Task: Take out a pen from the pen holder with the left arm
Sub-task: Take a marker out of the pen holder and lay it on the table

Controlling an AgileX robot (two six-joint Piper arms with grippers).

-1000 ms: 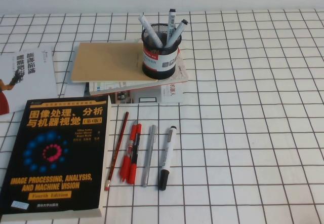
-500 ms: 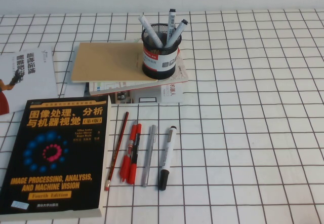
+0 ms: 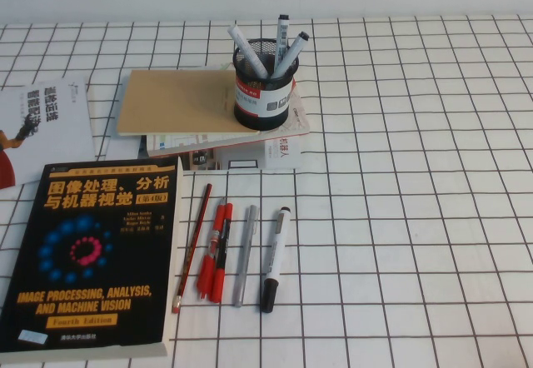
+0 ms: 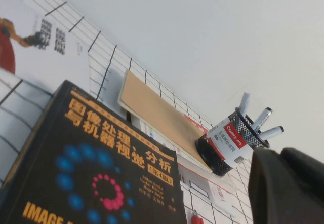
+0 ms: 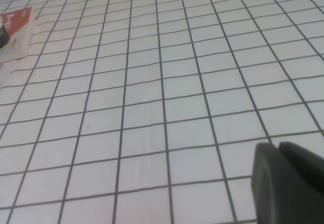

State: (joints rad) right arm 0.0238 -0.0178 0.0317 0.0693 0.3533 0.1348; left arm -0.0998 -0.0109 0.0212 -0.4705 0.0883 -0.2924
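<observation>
While nothing on the white, black-gridded tablecloth [image 3: 416,218] has shifted since a second ago, the left gripper [image 4: 280,155] shows only in its own wrist view as a dark mass with its pincer clenched on nothing. The black wire-mesh pen holder with a red-and-white label [image 4: 230,142] stands ahead of that pincer and well apart from it, upright on a flat tan cardboard-covered pad [image 3: 179,101] atop a small stack of papers. Three grey-white marker pens with dark caps [image 3: 283,39] are still in the holder, leaning outward, untouched. Nearer the left pincer lies a thick black textbook with yellow and blue lettering [image 3: 92,256]. Just beside the book on the cloth lies a row of a thin red pencil [image 3: 192,247], two red pens [image 3: 216,251], a silver pen [image 3: 245,256] and a white marker with a black cap [image 3: 274,260], all placed as before. The right gripper [image 5: 277,147], seen only in its own wrist view, hangs over bare gridded cloth far from the holder, its two dark fingers pressed together and empty.
</observation>
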